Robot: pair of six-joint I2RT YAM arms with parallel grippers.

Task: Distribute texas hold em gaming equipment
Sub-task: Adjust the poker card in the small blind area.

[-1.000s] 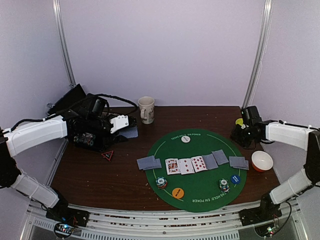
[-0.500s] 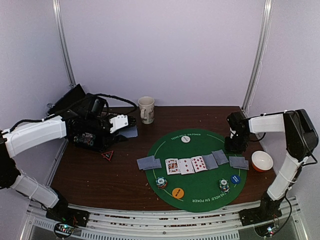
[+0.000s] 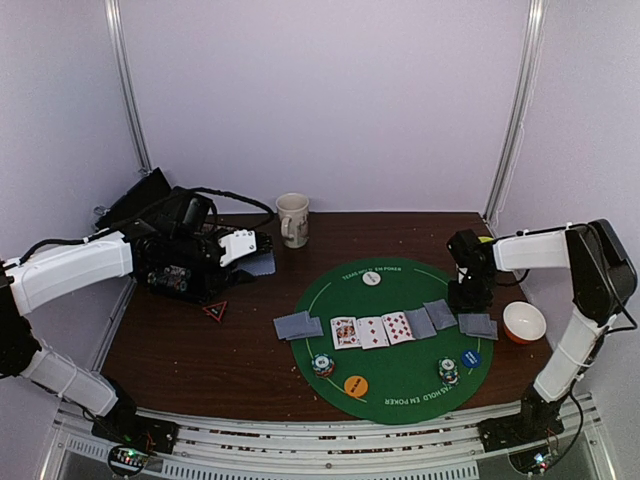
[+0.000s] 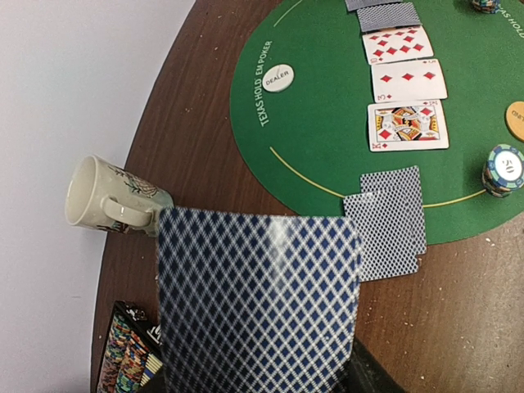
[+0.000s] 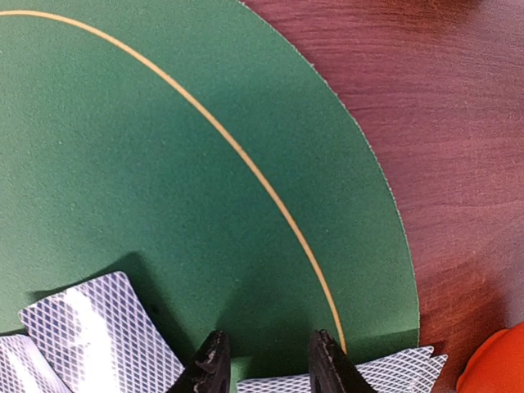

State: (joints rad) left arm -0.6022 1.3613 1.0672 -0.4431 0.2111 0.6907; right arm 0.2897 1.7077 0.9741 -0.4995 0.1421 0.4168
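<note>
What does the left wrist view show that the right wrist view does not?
Only left wrist: a mug, the dealer button, three face-up cards, a chip stack and a held card close to the lens. Only right wrist: the open right fingers and an orange bowl edge. Both: the green mat, brown table, face-down cards.

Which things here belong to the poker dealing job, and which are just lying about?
Job: blue-backed playing cards, face-up diamond cards, striped poker-chip stacks, white dealer button, orange disc, blue disc.
Lying about: beige ceramic mug, orange-and-white bowl.
</note>
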